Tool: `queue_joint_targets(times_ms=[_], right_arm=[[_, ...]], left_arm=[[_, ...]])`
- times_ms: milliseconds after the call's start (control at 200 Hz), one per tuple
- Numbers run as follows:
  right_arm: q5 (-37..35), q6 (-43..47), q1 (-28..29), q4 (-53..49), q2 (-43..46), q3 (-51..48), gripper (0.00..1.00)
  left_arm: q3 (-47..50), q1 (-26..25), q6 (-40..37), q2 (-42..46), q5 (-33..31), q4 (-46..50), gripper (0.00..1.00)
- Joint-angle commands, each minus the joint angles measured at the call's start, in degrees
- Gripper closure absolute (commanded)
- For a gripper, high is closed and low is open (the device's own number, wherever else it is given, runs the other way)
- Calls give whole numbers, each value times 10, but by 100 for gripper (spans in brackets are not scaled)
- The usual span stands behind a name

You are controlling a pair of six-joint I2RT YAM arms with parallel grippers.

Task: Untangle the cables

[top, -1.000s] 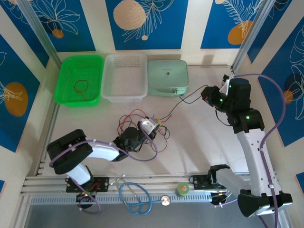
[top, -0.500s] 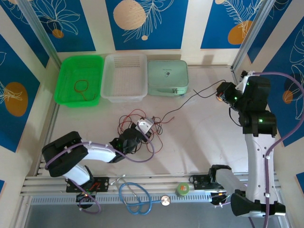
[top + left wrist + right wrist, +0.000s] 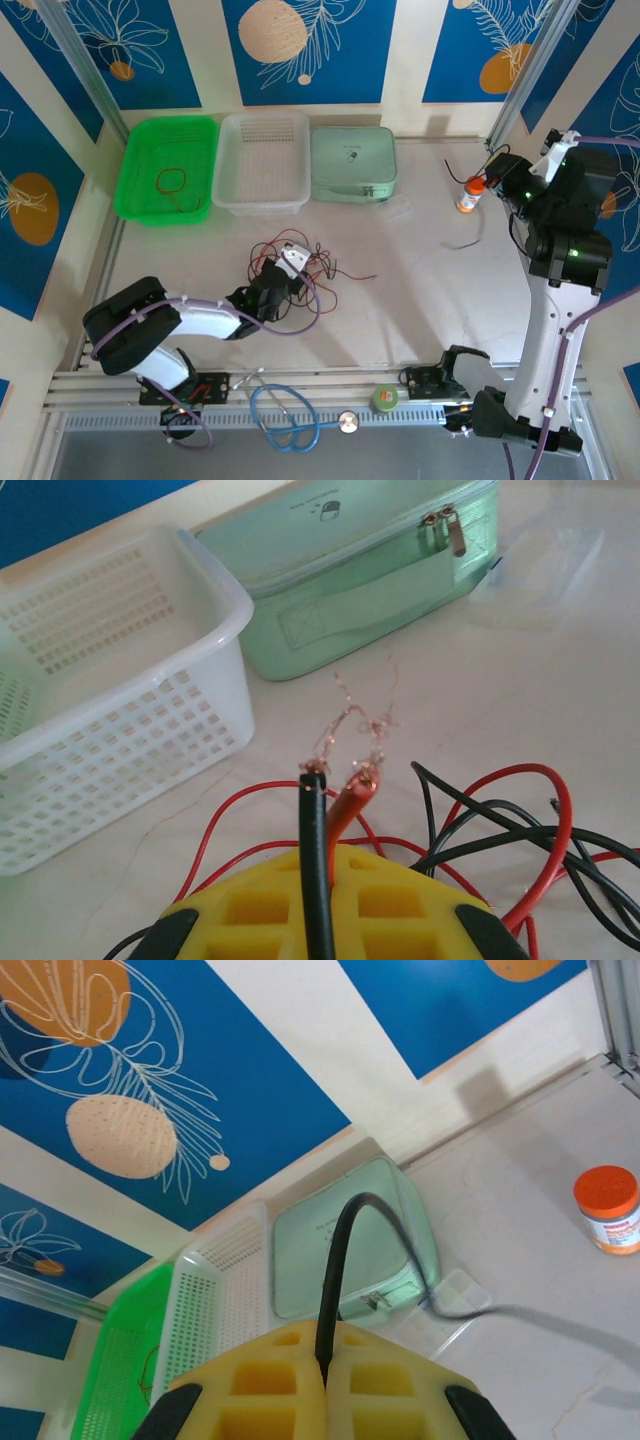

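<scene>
Left claw (image 3: pixel 322 870) pinching two cables (image 3: pixel 352 792) — ends pointing at green case (image 3: pixel 380 570), right claw (image 3: pixel 322 1360) clamping black cable (image 3: pixel 335 1260)

a pale cream bench (image 3: pixel 430 300) is boxed in by wall panels (image 3: pixel 300 50) behind it and on both its sides, striped blue and cream with orange discs and white leaf outlines. aluminium posts (image 3: pixel 85 65) rise at its back corners. a slotted metal rail (image 3: pixel 330 376) runs along its near edge.

Right wrist view: black cable (image 3: pixel 335 1260) is blurring toward the right edge; green bin (image 3: pixel 118 1365) is running off lower left.
</scene>
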State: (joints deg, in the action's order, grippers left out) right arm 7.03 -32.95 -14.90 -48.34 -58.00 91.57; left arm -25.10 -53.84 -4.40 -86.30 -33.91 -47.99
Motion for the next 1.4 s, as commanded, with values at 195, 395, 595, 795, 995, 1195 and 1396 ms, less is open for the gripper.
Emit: queue_joint_targets(times_ms=[195,395,595,795,995,1195,1396], right_arm=[[154,-22,5,7,-28,63,100],[168,-21,59,8,-72,123,100],[144,-14,156,14,-143,204,100],[113,18,274,7,-270,343,100],[134,39,332,-30,-452,572,100],[191,29,355,19,-565,692,100],[179,45,388,126,-579,638,100]], left_arm=[[-14,7,-9,35,55,15,55],[-69,7,-23,95,69,112,4],[-110,8,-26,180,39,228,0],[-136,10,2,274,-29,360,0],[-201,20,96,329,-57,584,0],[-203,22,143,393,-56,655,0],[-169,23,163,464,-80,655,0]])
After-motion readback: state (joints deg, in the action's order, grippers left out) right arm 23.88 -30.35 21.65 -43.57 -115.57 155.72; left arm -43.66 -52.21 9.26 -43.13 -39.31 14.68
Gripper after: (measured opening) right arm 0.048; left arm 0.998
